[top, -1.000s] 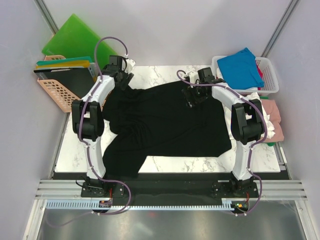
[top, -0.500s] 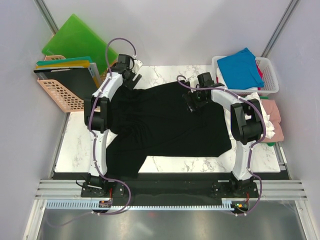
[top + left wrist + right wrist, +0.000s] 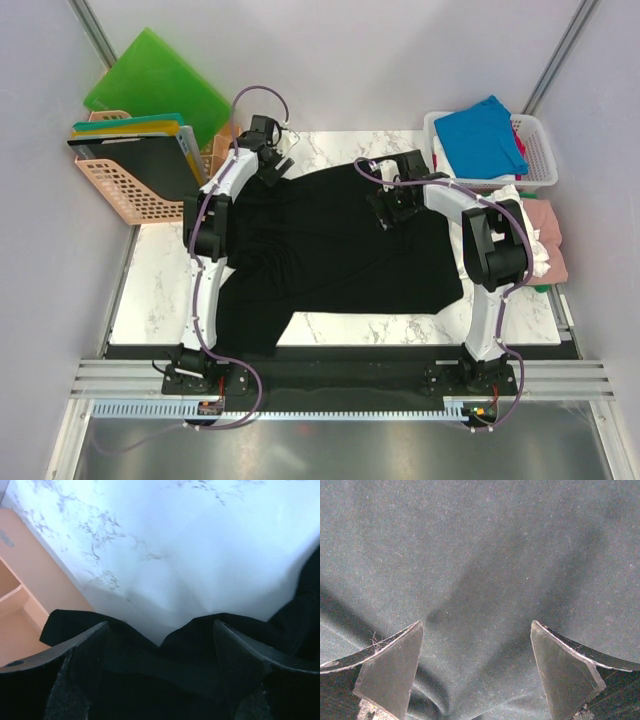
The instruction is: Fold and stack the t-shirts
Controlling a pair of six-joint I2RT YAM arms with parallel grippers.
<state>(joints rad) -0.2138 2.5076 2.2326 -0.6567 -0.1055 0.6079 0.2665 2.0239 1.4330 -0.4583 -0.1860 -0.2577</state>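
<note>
A large black t-shirt (image 3: 340,240) lies spread on the marble table (image 3: 150,290), with one part hanging over the near edge. My left gripper (image 3: 272,163) is open at the shirt's far left corner. In the left wrist view the left gripper (image 3: 160,624) straddles a wavy black cloth edge (image 3: 200,630) lying on the table. My right gripper (image 3: 388,207) is open low over the shirt's far middle. The right wrist view shows the right gripper (image 3: 477,623) over a soft fold of black cloth (image 3: 485,555). A blue t-shirt (image 3: 482,135) rests in the white basket. Pink and white t-shirts (image 3: 545,235) are piled at the right edge.
Bright green boards (image 3: 150,80) lean on the back left wall. A peach basket (image 3: 115,185) with flat boards stands left of the table, and its side (image 3: 20,610) shows in the left wrist view. A white basket (image 3: 540,150) sits at the back right.
My left gripper has moved right along the far edge and its jaws have widened over the shirt corner. The right gripper has shifted slightly and stays open.
</note>
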